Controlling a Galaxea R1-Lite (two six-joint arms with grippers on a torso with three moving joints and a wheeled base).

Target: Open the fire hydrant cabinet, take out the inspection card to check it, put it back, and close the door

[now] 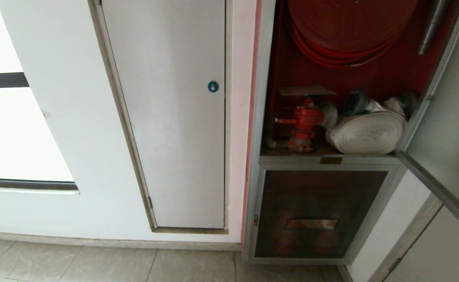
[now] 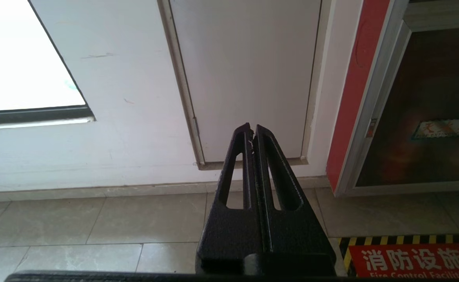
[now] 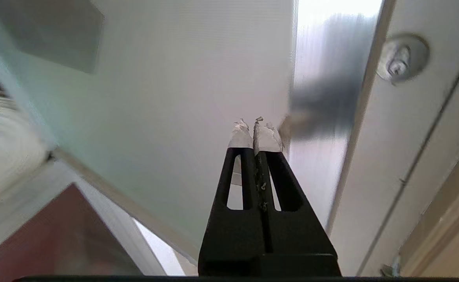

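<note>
With the door [image 1: 445, 129] swung wide, I judged the inspection card [image 1: 305, 91] atop the hydrant valve [image 1: 303, 121] thin and floppy, best pinched at its near edge, my right gripper [image 3: 256, 126] pressed together, empty.

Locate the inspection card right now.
Head view: the inspection card lies flat inside the open fire hydrant cabinet, on top of the red valve, left of the rolled white hose.

Probably a building corridor: wall-set fire hydrant cabinet [image 1: 331, 129], tiled floor [image 1: 96, 262], floor sign [image 2: 413, 260].
</note>
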